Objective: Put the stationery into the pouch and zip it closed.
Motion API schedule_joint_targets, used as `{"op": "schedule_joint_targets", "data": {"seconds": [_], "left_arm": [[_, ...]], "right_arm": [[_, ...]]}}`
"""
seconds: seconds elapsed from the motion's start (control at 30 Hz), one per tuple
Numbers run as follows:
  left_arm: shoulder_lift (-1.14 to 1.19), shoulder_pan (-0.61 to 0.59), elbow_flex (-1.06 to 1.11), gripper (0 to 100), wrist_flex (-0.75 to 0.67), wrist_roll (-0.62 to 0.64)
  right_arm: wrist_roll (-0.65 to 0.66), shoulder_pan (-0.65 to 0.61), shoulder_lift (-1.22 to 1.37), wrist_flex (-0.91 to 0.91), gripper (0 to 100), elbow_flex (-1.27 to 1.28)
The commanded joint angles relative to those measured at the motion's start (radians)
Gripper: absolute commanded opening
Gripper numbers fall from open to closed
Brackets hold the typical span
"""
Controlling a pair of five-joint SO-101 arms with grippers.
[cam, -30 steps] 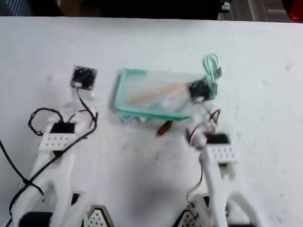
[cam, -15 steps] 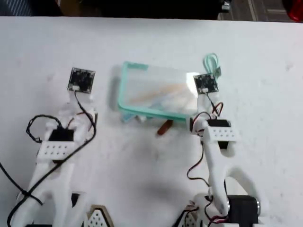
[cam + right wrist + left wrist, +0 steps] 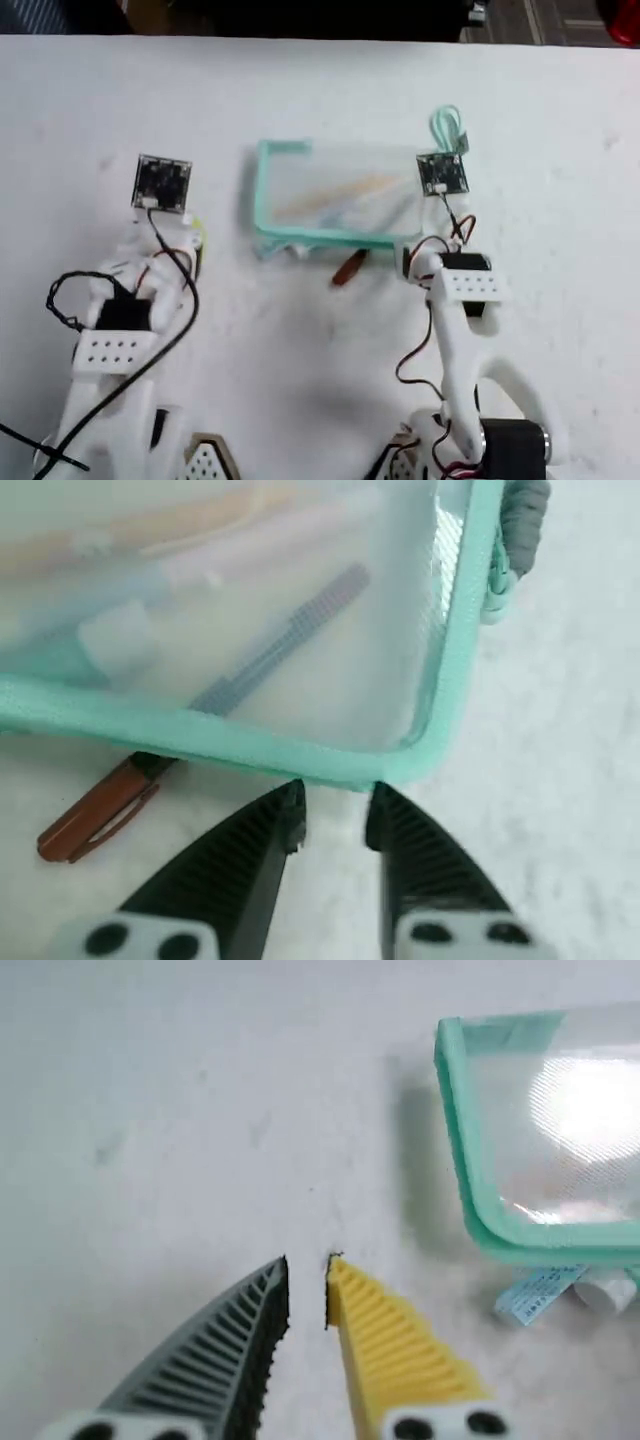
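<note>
White table (image 3: 560, 120) is carrying everything. At its middle the pouch (image 3: 330, 195) is lying flat, see-through with a green border (image 3: 320, 238), and several pens (image 3: 280, 645) are showing inside it. One brown pen (image 3: 348, 268) is lying outside, touching the pouch's near edge. The right claw (image 3: 335, 815) is hanging just beside the pouch's corner, jaws a little apart, grasping nothing. The left claw (image 3: 307, 1285) is hovering over bare table, well apart from the pouch, jaws almost together with a narrow gap, also empty. I am judging the pouch as light, soft and slippery, likely sliding when pushed; the firmer border or the cord loop (image 3: 447, 130) is looking best for gripping. The brown pen is looking thin and hard, best taken across its middle.
</note>
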Motion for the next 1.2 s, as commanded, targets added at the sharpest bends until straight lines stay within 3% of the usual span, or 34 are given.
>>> {"op": "schedule_joint_targets", "data": {"seconds": [0.0, 0.2, 0.37, 0.47, 0.73, 0.87, 1.17], "left_arm": [[-0.031, 0.01, -0.011, 11, -0.018, 0.029], [-0.031, 0.01, -0.011, 11, -0.02, 0.029], [-0.039, 0.01, -0.012, 2, -0.025, 0.029], [-0.039, 0.01, -0.015, 3, -0.02, 0.029], [-0.033, 0.047, -0.021, 2, 0.003, -0.052], [-0.03, 0.113, -0.052, 2, 0.074, -0.124], [-0.019, 0.119, -0.055, 2, 0.081, -0.121]], "right_arm": [[-0.006, 0.005, -0.038, -0.019, 10.1, -0.011], [-0.006, 0.005, -0.036, -0.019, 20.2, -0.011], [-0.008, 0.005, -0.039, -0.019, 20.7, -0.011], [-0.008, 0.005, -0.039, -0.019, 20.4, -0.011], [-0.008, 0.005, -0.042, -0.022, 2.2, -0.011], [-0.009, 0.007, -0.041, -0.022, 7.3, -0.011], [-0.009, 0.007, -0.036, -0.022, 13.3, -0.011]]}}
